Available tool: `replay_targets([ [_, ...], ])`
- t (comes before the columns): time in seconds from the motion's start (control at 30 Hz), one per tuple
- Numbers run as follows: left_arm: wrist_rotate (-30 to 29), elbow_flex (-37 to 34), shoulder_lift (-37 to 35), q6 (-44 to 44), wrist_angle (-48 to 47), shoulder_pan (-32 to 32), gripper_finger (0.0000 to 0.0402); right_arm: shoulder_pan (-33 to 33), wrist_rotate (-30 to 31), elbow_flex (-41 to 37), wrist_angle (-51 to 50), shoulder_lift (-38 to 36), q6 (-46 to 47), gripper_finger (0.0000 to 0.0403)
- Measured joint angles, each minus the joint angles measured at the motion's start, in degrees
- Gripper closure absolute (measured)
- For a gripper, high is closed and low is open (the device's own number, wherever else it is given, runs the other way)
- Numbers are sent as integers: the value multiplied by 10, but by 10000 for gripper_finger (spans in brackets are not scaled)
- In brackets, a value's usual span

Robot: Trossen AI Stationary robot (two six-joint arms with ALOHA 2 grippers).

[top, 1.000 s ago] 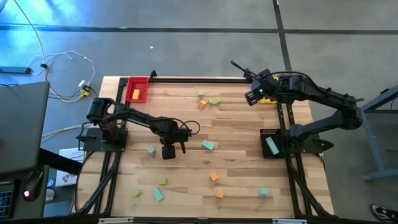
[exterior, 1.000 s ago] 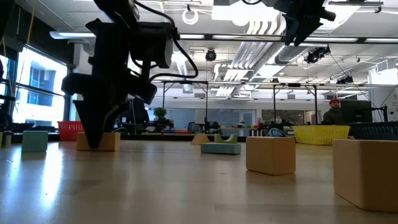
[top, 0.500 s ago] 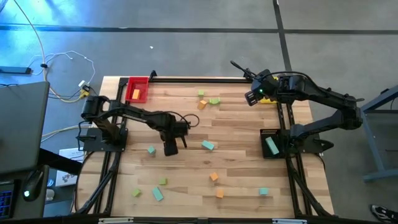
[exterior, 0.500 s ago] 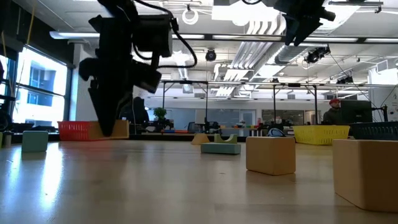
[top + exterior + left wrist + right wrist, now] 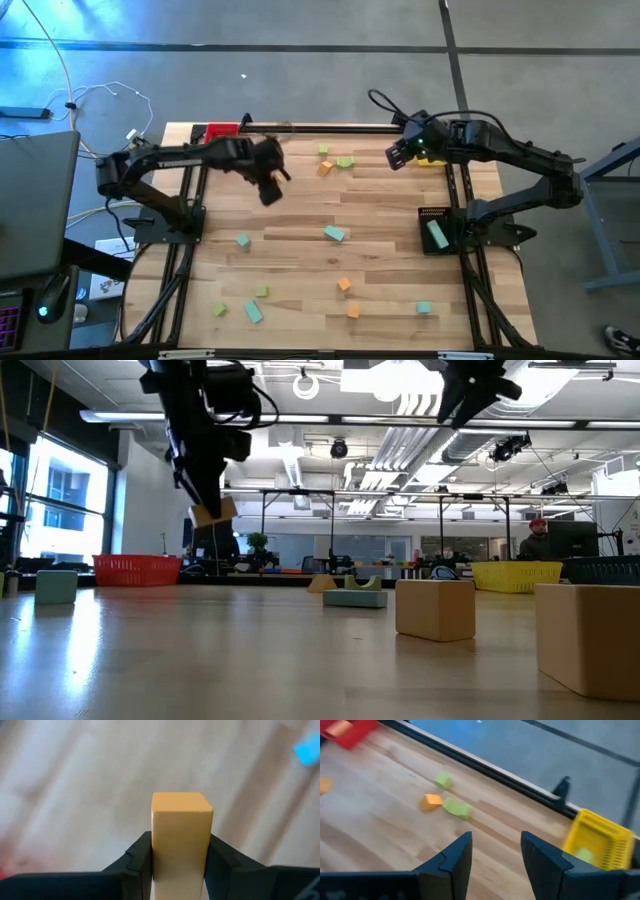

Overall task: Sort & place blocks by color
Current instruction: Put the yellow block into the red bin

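My left gripper (image 5: 270,188) hangs above the table's far left part, near the red tray (image 5: 222,131), shut on an orange block (image 5: 181,827). In the low view that block (image 5: 215,513) is high above the tabletop. My right gripper (image 5: 394,156) hovers open over the far right part, near the yellow tray (image 5: 600,839). Loose on the wood lie light green blocks (image 5: 345,161), an orange block (image 5: 325,169), a teal block (image 5: 334,234) and several more toward the near edge (image 5: 344,284). My left gripper pinches the orange block by two opposite side faces (image 5: 159,851), one finger (image 5: 137,857) on each side. The fingers point down from above. The block is lifted clear of the table, tilted, and sticks out past the fingertips.
The red tray (image 5: 350,731) sits at the far left corner, partly under my left arm. The yellow tray holds a light green block (image 5: 584,854). A dark rail (image 5: 330,126) runs along the far edge. Bare wood lies in the table's middle (image 5: 300,265).
My left gripper has risen from the table's middle with the orange block, lifting it clear of the wood, and has swung toward the far left, toward the red tray. My right gripper has shifted a little toward the table's left.
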Motion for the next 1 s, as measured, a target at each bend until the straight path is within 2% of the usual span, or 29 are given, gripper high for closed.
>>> replay_targets([
  [0.13,-25,0,-26,12,-8,65,302,0,-17,0,44,1,3,247],
  [0.43,-134,0,-42,-17,-26,188,302,0,-17,0,143,7,8,247],
  [0.73,-115,0,-41,-69,-21,293,302,-7,-23,0,280,50,-138,247],
  [0.87,-93,0,-38,-97,-10,304,294,-38,-81,0,312,78,-165,247],
  [1.0,-95,0,-36,-132,4,305,286,-76,-144,0,319,107,-165,247],
])
